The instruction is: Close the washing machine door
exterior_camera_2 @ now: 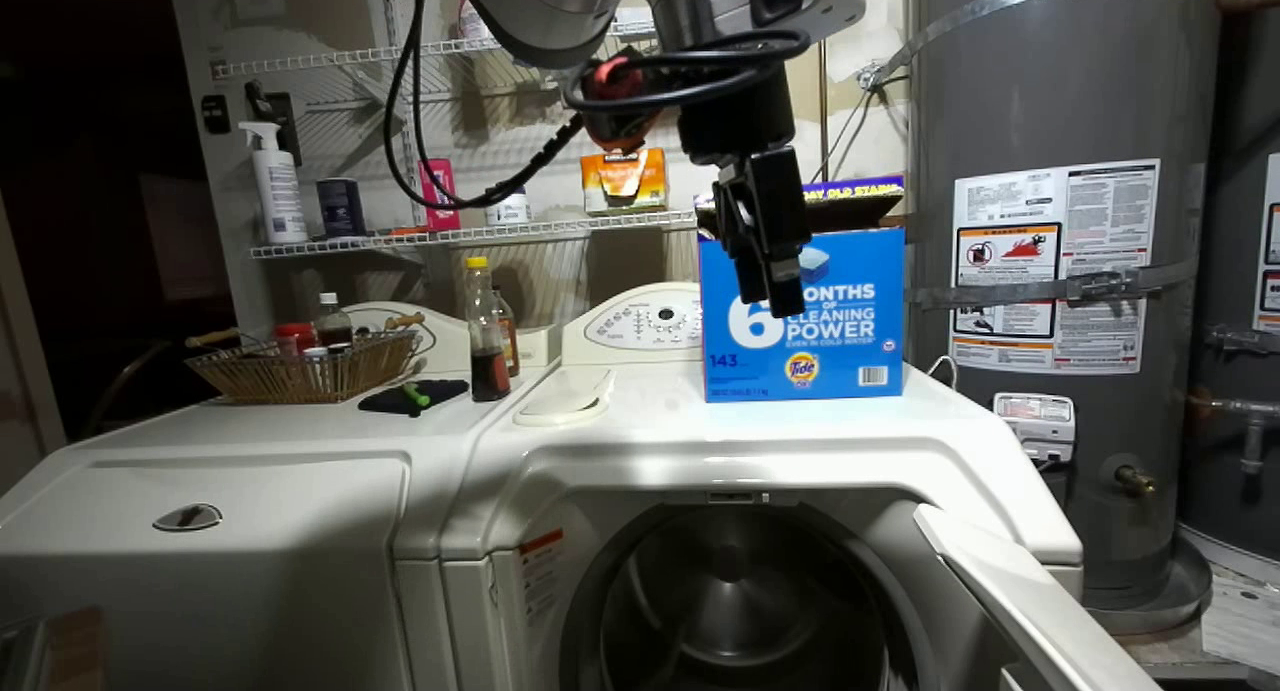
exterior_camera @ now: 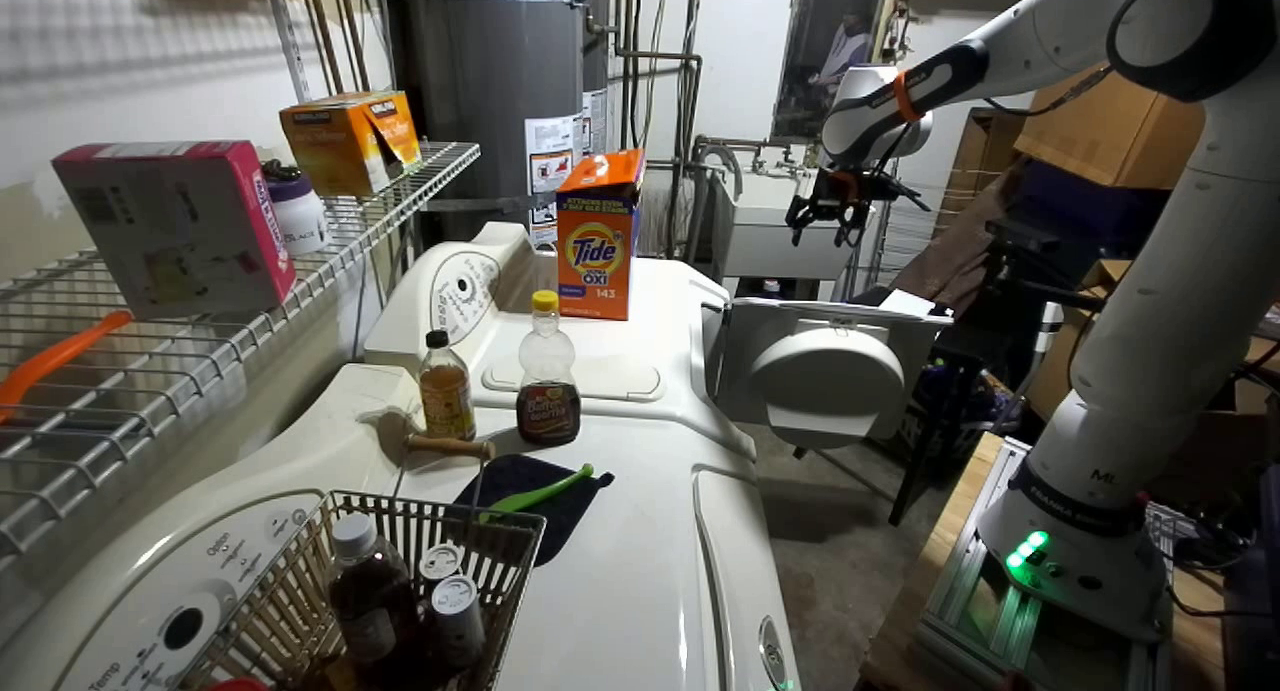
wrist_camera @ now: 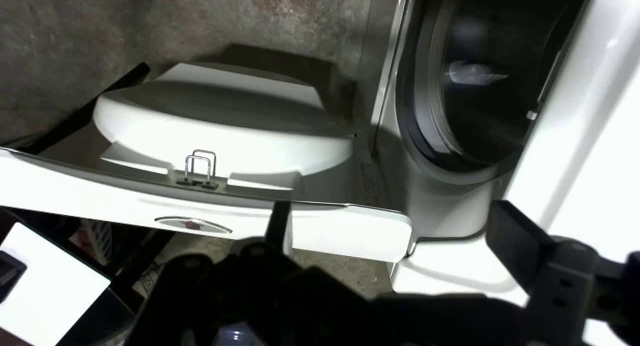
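Observation:
The washing machine door (exterior_camera: pixel 830 381) stands wide open, sticking out from the machine's front with its round white bulge showing. In an exterior view only its edge part (exterior_camera_2: pixel 1035 611) shows at the lower right. The wrist view shows the door (wrist_camera: pixel 225 120) from above, with a metal latch loop at its top edge. The white washing machine (exterior_camera_2: pixel 640 421) has its dark drum opening uncovered; it also shows in an exterior view (exterior_camera: pixel 670 336). My gripper (exterior_camera: pixel 826 233) is open and empty, above the door and apart from it. Its fingers (wrist_camera: pixel 392 208) are spread in the wrist view.
A Tide box (exterior_camera_2: pixel 805 316) stands on the washing machine. A second white machine (exterior_camera_2: pixel 240 551) beside it bears a wire basket (exterior_camera_2: pixel 300 371) and a dark cloth; bottles stand near the seam. A grey water heater (exterior_camera_2: pixel 1060 71) and a sink (exterior_camera: pixel 780 226) stand behind.

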`<state>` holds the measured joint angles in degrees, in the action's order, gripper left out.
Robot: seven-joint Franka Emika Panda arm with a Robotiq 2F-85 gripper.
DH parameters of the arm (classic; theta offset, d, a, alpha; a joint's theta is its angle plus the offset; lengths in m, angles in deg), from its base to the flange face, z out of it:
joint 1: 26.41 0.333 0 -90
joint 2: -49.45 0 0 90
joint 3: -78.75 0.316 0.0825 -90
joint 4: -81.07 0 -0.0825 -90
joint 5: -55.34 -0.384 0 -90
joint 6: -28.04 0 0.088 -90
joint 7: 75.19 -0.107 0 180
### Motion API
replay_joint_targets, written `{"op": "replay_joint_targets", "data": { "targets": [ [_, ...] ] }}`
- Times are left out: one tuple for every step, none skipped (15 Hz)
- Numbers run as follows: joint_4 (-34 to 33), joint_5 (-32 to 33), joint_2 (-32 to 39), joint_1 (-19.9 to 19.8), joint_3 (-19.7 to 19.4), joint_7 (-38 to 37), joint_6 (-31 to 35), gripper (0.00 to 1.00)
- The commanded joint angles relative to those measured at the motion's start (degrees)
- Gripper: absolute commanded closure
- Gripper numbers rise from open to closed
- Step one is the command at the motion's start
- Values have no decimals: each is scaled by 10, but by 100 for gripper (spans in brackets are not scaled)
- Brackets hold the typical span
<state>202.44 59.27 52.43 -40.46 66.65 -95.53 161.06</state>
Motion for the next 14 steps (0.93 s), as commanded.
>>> {"op": "replay_joint_targets", "data": {
  "targets": [
    [-4,-1,3,6,-6,1,-2,0],
    [-5,-1,3,6,-6,0,-2,0],
    [-5,-1,3,6,-6,0,-2,0],
    [-3,-5,3,8,-3,8,-11,0],
    [-16,-10,20,6,-4,10,-6,0],
    [-31,-24,36,4,-5,24,-21,0],
    [-51,-39,60,-2,-8,42,-17,0],
    [-63,-50,76,-6,-11,52,-16,0],
    [-86,-61,102,-12,-16,65,-13,0],
    [-107,-76,125,-18,-18,83,-12,0],
    [-130,-96,148,-28,-18,113,-14,0],
    [-151,-103,173,-35,-19,126,-5,0],
    [-174,-111,195,-45,-18,147,-6,0],
    [-198,-117,222,-55,-17,163,2,0]
  ]
}}
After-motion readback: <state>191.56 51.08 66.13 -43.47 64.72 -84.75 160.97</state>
